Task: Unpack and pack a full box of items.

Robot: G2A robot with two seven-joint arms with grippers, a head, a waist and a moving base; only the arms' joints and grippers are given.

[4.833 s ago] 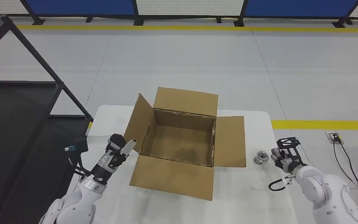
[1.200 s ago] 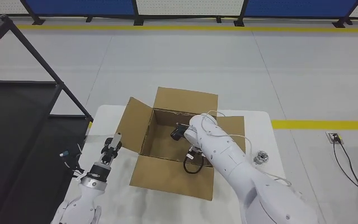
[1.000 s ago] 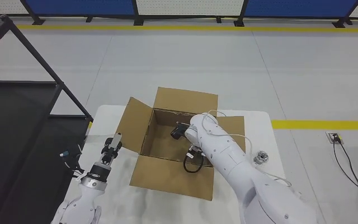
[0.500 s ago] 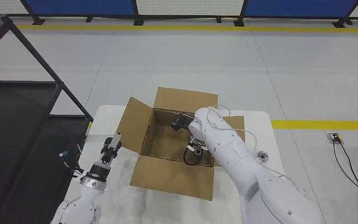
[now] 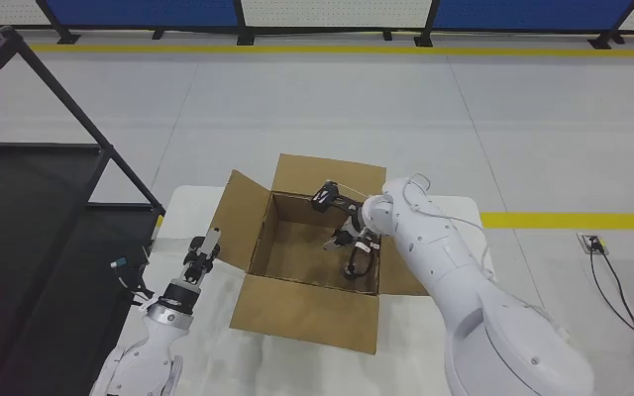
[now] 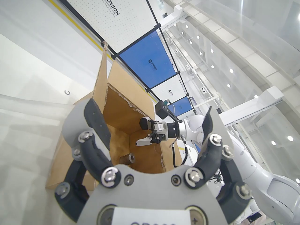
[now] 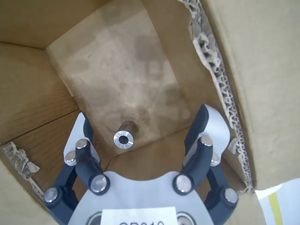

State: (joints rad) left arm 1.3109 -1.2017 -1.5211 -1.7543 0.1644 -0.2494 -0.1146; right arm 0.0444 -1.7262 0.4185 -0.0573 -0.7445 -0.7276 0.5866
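**Open box on the white table, one metal tube inside**

A brown cardboard box (image 5: 302, 312) stands in the middle of a white-covered table (image 5: 193, 213) with all four flaps folded outward; its torn corrugated edges show in the right wrist view. On the box floor, close to where the floor meets a wall near a corner, stands a short metal tube (image 7: 124, 138) with its bored end up; it touches neither claw.

The right claw (image 5: 335, 241) hangs inside the box opening, near the right-hand wall, its fingers (image 7: 206, 122) spread wide with nothing between them. The left claw (image 5: 208, 243) sits outside the box, just beside the left flap and above the table; it too is spread and empty.

Around the table lies a pale grey floor (image 5: 327, 109); a yellow line (image 5: 297, 48) runs along the far side in front of blue and white panels (image 5: 119, 12); a black metal frame (image 5: 59, 188) stands to the left. In the left wrist view a high white ceiling (image 6: 246, 54) carries rows of small lights.
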